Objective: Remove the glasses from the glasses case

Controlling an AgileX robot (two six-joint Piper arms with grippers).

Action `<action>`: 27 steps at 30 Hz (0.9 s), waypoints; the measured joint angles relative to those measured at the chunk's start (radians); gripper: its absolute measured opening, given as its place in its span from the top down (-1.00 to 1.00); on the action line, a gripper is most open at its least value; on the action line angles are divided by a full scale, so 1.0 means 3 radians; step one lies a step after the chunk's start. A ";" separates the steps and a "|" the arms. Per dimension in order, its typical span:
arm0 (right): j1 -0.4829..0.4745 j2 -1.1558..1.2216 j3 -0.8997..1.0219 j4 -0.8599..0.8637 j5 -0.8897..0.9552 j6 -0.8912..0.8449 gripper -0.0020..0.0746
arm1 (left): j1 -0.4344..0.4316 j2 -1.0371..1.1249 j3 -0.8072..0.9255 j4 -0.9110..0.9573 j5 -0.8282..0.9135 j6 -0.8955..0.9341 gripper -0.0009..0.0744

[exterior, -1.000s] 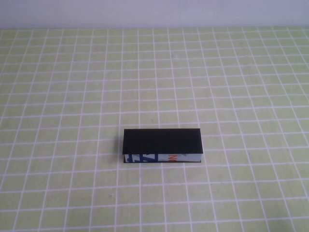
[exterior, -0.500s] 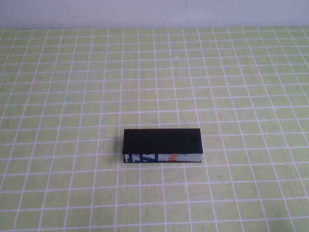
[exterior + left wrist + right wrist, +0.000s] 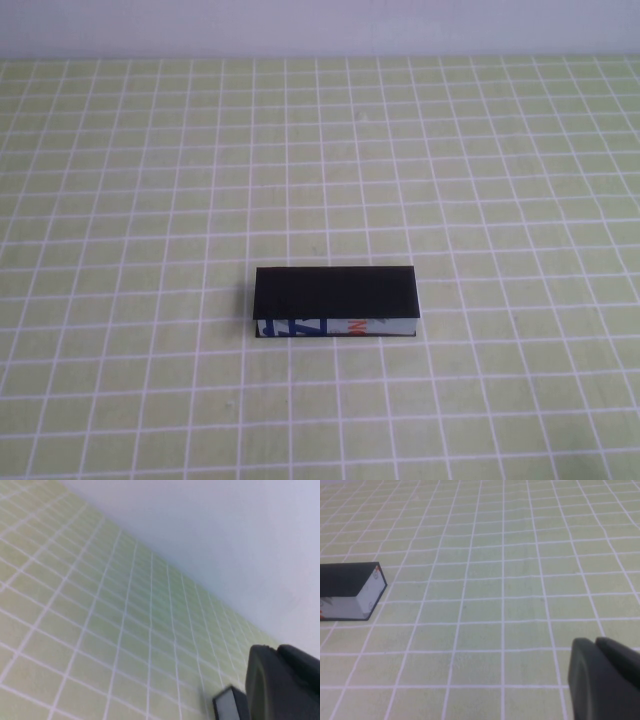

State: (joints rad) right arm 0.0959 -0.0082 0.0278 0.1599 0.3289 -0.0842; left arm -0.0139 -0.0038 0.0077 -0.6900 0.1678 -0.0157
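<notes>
Left gripper (image 3: pixel 280 685) and right gripper (image 3: pixel 605 680): matte black, rounded housings

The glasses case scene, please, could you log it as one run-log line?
glasses case: lid shut, on table | glasses: unseen | left end effector: away from case | right end effector: beside case, apart

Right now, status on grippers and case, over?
Left gripper moving up and right gripper still, both above the table, absent from the high view. Glasses case lid shut, glasses unseen. Nothing in the way.
</notes>
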 joint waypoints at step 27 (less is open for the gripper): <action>0.0000 0.0000 0.0000 0.0000 0.0000 0.0000 0.99 | -0.0056 0.4802 -0.2908 -0.1396 0.1940 0.3085 0.99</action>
State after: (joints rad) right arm 0.0959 -0.0082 0.0278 0.1599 0.3289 -0.0842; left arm -0.0308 1.4368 -0.8646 -1.1089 0.7497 0.9097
